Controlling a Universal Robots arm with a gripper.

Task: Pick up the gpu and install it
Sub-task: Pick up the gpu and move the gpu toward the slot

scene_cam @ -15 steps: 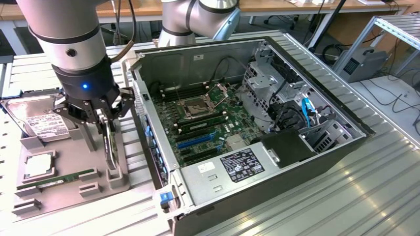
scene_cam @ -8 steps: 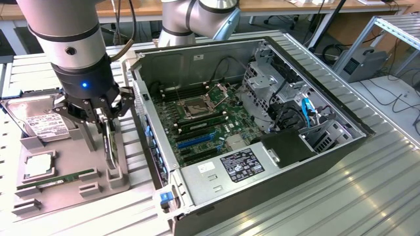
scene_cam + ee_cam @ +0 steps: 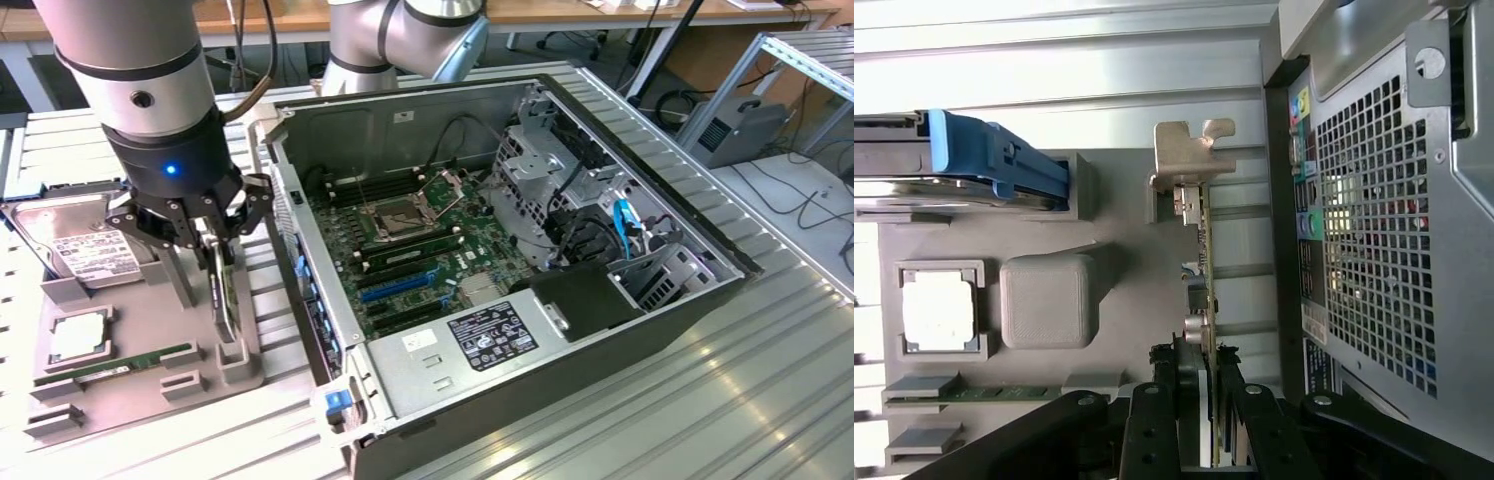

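Observation:
The gpu [image 3: 226,305] stands on edge in a slot of the grey holder tray [image 3: 150,300], just off the open computer case [image 3: 561,400] on the exterior view's left. In the wrist view the gpu [image 3: 1201,235] shows as a thin green board edge with its silver bracket [image 3: 1192,150] at the far end. My gripper [image 3: 215,258] comes down from above and its black fingers [image 3: 1166,385] press on both sides of the card's top edge, so the gripper [image 3: 1200,368] is shut on it. The card's lower edge still sits at the holder.
On the tray also lie a hard drive [image 3: 80,250] with a blue carrier [image 3: 994,165], a CPU [image 3: 78,335] and a RAM stick [image 3: 114,368]. The case wall [image 3: 1374,230] stands close beside the card. Blue slots [image 3: 400,285] lie on the motherboard [image 3: 427,235].

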